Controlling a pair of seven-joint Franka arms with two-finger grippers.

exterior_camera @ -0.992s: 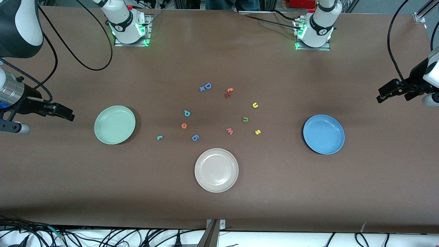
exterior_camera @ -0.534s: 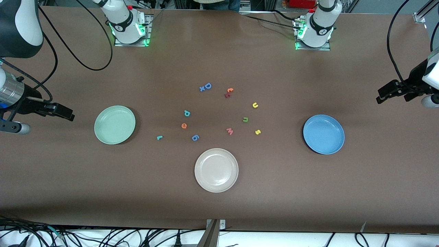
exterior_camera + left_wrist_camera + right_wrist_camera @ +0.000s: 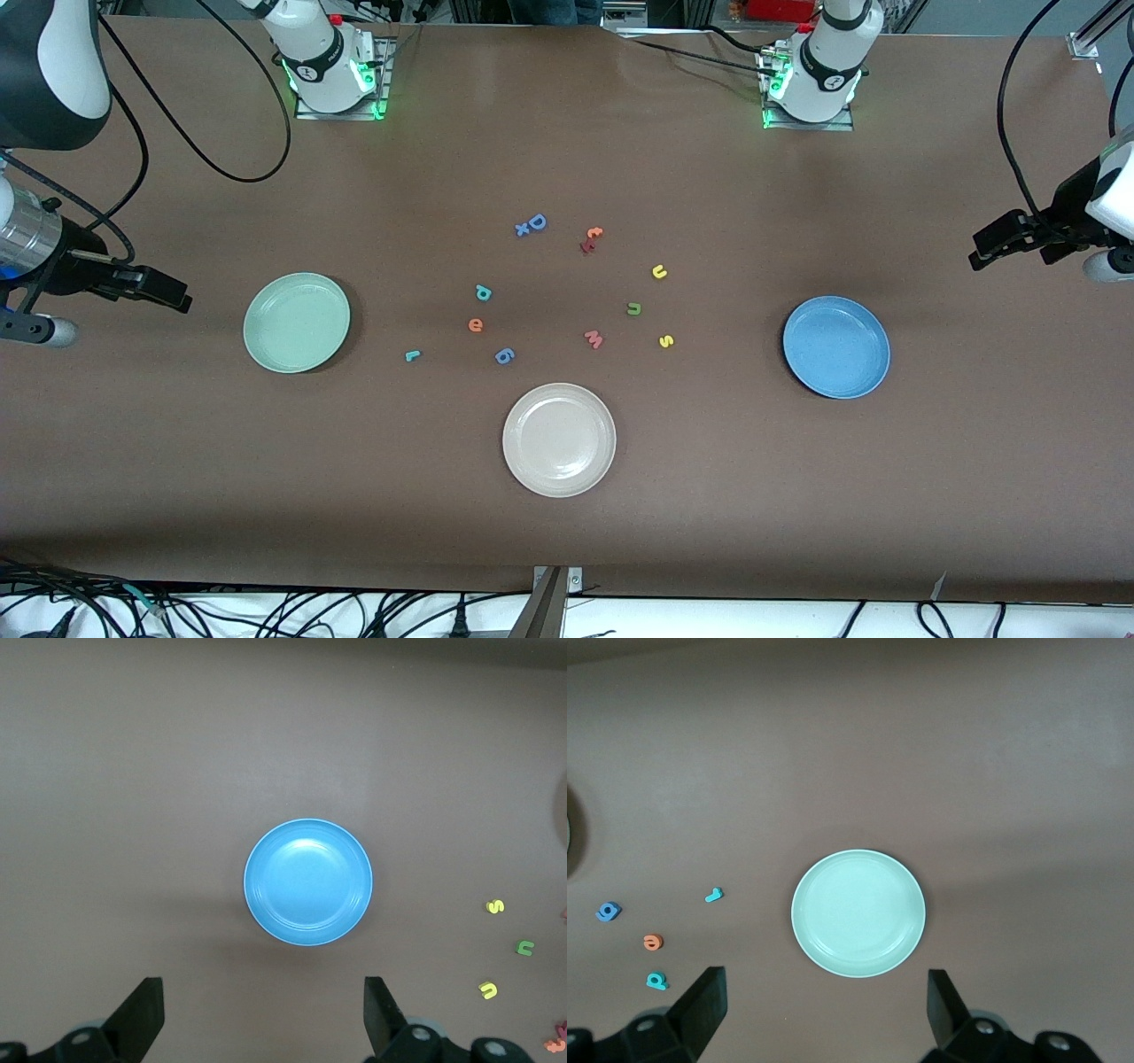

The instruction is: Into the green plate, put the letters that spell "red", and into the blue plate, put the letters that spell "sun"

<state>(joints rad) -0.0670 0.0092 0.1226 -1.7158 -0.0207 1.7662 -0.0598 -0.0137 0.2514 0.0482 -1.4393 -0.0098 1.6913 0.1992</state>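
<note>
Letters: small, apparently foam | green plate: round, shallow-rimmed

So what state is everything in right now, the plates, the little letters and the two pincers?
green plate: empty, flat on the table
blue plate: empty, flat on the table
beige-white plate: empty
teal r, orange e, teal d: loose on the table
yellow s, yellow u, olive-green n: loose on the table
left pincer: open, holding nothing
right pincer: open, holding nothing
</note>
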